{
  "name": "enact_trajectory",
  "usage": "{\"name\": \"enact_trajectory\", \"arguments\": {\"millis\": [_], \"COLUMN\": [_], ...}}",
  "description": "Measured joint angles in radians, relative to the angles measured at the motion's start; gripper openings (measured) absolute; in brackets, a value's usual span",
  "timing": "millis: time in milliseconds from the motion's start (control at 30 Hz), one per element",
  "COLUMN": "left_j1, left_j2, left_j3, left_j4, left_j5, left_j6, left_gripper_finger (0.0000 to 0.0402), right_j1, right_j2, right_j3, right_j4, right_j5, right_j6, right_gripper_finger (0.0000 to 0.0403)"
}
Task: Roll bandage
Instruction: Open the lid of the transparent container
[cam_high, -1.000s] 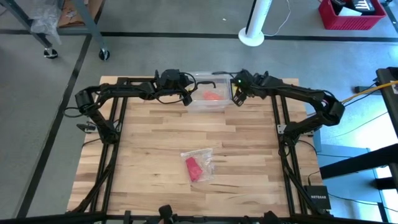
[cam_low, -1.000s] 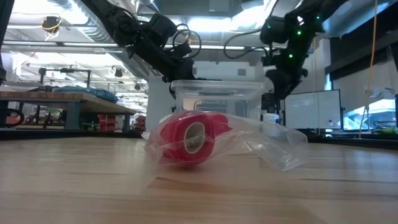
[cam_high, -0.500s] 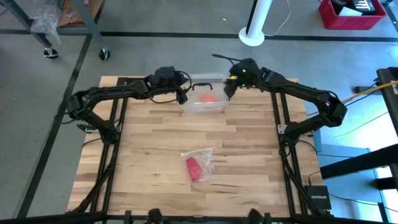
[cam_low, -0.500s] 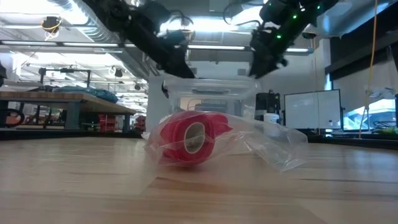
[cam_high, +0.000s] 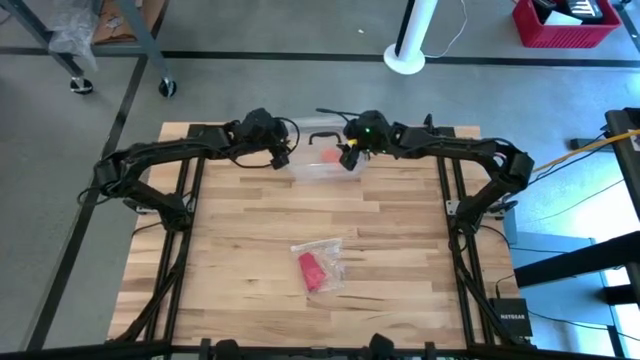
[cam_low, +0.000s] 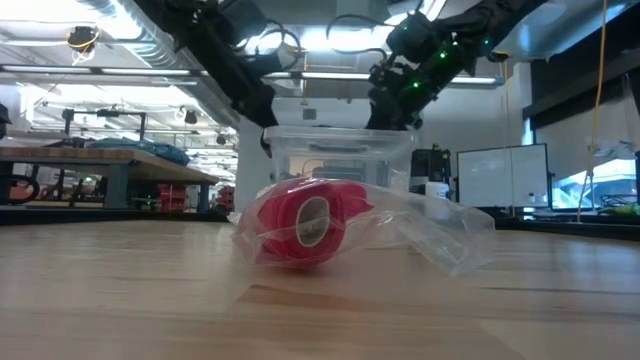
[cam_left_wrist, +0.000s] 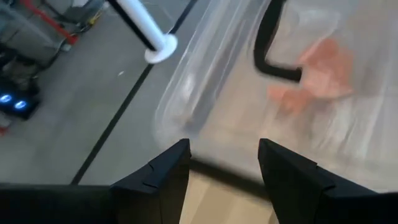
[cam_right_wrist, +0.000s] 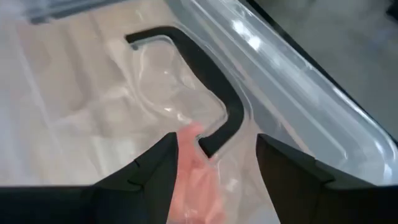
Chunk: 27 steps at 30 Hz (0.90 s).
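- Both arms have swung along the table's far edge since the earlier pictures: the left gripper and right gripper now sit closer together over the clear plastic tub, which has shifted a little leftward with them.
- Unmoved, the bandage lies as a small red roll inside a crinkly clear bag on the near half of the wooden table, well apart from both sets of fingers.
- From table height the roll shows its open core, with the bag trailing off to one side and the tub standing behind it.
- Left fingers stand spread, just at the tub's rim, nothing pinched between them.
- Right fingers are likewise spread, hanging over the tub's inside.
- An orange-red lump lies in the tub just ahead of the right fingers, beside a black bent strip.
- Clear tub walls stand between the fingers and the lump.
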Motion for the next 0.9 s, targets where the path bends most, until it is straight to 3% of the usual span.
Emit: {"name": "enact_trajectory", "arguments": {"millis": [600,700,900], "left_j1": [0.02,0.032,0.049], "left_j2": [-0.011,-0.007,-0.01], "left_j3": [-0.006,-0.043,-0.091], "left_j4": [-0.111,-0.189,-0.146], "left_j5": [-0.025,-0.03,-0.03], "left_j6": [-0.054,-0.065,-0.088], "left_gripper_finger": [0.0182,0.0182,0.0182], "right_j1": [-0.002,-0.001,-0.001], "right_j2": [0.018,0.018,0.018], "right_j3": [0.001,0.0,-0.001], "right_j4": [0.001,-0.003,-0.002], "right_j5": [0.015,0.016,0.017], "right_j6": [-0.002,-0.002,-0.001], "right_gripper_finger": [0.0221,0.0221,0.0221]}}
